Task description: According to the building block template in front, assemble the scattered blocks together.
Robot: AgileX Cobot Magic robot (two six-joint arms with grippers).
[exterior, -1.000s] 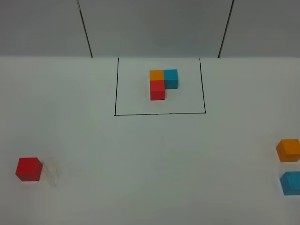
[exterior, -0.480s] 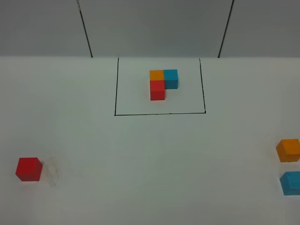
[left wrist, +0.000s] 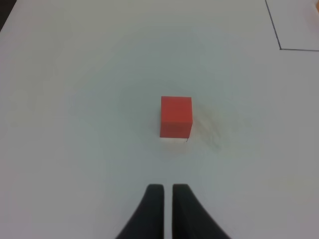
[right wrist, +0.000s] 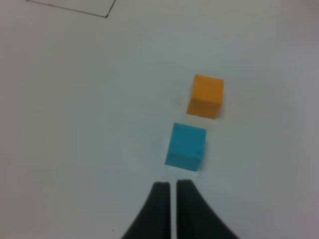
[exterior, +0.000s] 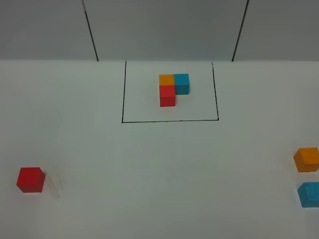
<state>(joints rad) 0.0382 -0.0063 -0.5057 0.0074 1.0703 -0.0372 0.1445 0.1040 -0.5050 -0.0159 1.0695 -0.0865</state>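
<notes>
The template [exterior: 173,87] is an L of orange, blue and red cubes inside a black drawn rectangle at the far middle of the table. A loose red cube [exterior: 30,179] sits near left; it also shows in the left wrist view [left wrist: 176,116]. A loose orange cube [exterior: 306,159] and a loose light blue cube [exterior: 309,194] sit at the right edge, a small gap between them; the right wrist view shows the orange cube [right wrist: 206,96] and the blue cube [right wrist: 186,146] too. My left gripper [left wrist: 167,189] is shut, short of the red cube. My right gripper [right wrist: 172,185] is shut, just short of the blue cube. Neither gripper shows in the exterior view.
The table is plain white [exterior: 164,169]. A grey panelled wall [exterior: 164,30] with two dark seams rises behind the template. Corners of the rectangle's black line show in the left wrist view [left wrist: 289,49] and in the right wrist view [right wrist: 97,14].
</notes>
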